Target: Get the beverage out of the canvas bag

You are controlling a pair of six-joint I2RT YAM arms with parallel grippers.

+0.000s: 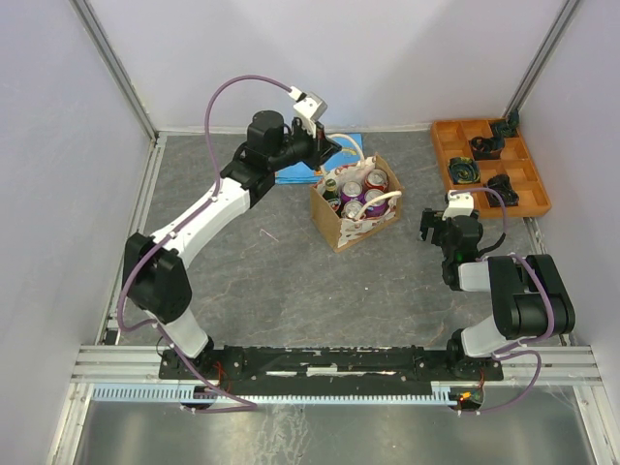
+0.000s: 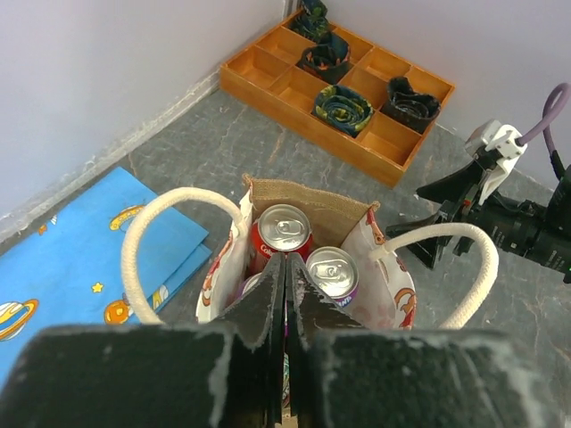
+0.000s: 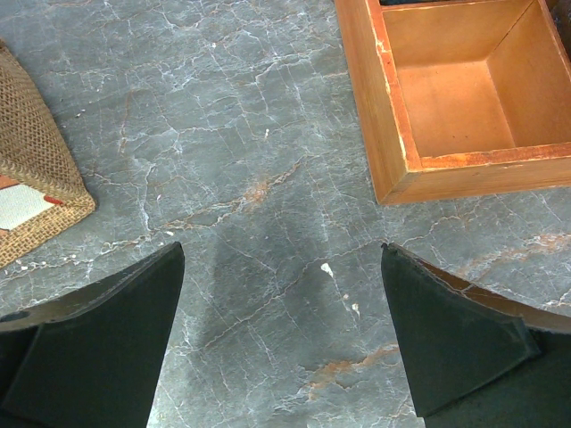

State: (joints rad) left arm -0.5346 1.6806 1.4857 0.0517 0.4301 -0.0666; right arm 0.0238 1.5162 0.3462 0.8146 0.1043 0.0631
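The canvas bag (image 1: 356, 221) stands upright mid-table and holds several beverage cans. In the left wrist view a red can (image 2: 284, 227) and a purple can (image 2: 332, 270) show inside the bag (image 2: 332, 209), between its white rope handles (image 2: 140, 242). My left gripper (image 1: 335, 150) hangs just above the bag's back-left side. Its jaws are shut together with nothing between them, the tips (image 2: 287, 260) over the cans. My right gripper (image 1: 432, 228) is open and empty, low over the bare table to the right of the bag; the bag's burlap corner (image 3: 36, 169) shows at its left.
An orange divided tray (image 1: 489, 165) with dark rolled items sits at the back right; it also shows in the left wrist view (image 2: 268, 67), and its near corner is by my right gripper (image 3: 393, 143). A folded blue printed cloth (image 1: 295, 174) lies behind the bag. White walls enclose the table.
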